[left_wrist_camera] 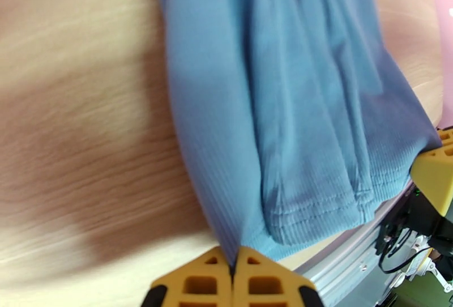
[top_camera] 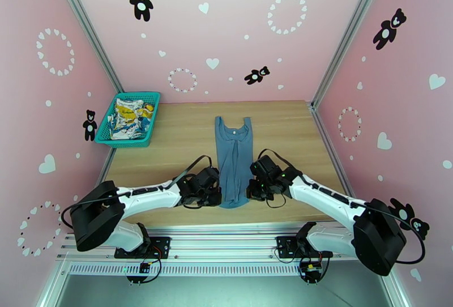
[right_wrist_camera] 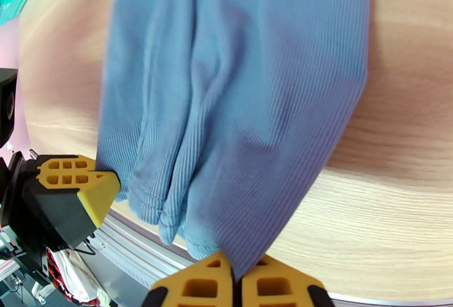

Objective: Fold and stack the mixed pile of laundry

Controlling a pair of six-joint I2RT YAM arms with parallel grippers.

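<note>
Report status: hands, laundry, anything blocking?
Left hand shut on tank top, near hem corner; right hand shut on the other. Printed cloth in teal basket, far left. Nothing in the way.

Left end effector [top_camera: 219, 199] and right end effector [top_camera: 249, 192] flank the tank top [top_camera: 233, 149].

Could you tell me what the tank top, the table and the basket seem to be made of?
The tank top looks like soft ribbed knit, probably cotton, matte dusty blue: fine ribs and a stitched hem show. The table is wood or wood-look laminate, light and smooth, with grain streaks. The basket seems rigid teal plastic, with mesh walls.
</note>
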